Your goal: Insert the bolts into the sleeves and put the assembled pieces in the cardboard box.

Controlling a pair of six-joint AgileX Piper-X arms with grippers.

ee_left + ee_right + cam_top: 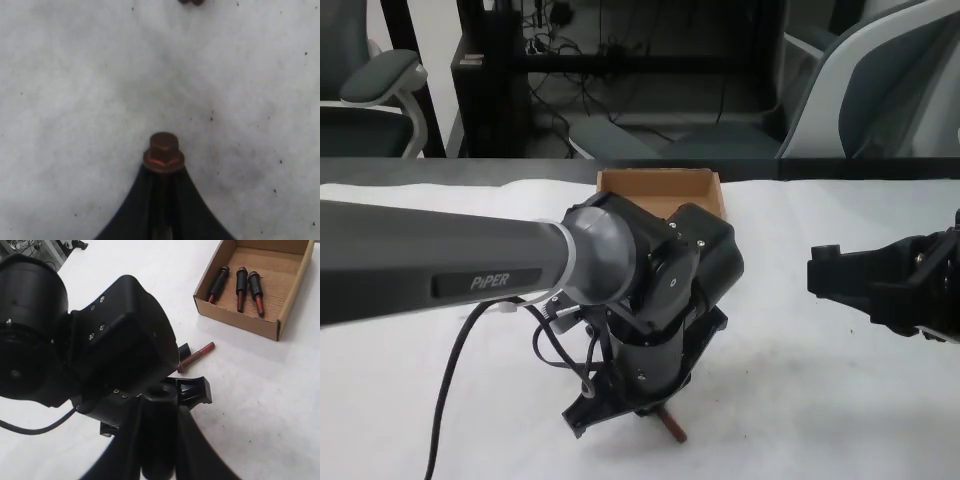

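Left pincer (164, 179) clamps a bolt (164, 152) low over the table (75, 75), near the box (235, 322); right pincer (160, 407) grips a sleeve (159, 437), well apart; three assembled pieces (241, 287) lie inside the box.

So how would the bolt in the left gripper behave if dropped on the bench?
The bolt looks like rigid metal, so probably dense for its size. It could roll, though the flanged hex head would likely curve its path. The white cover looks soft, so probably little bounce.
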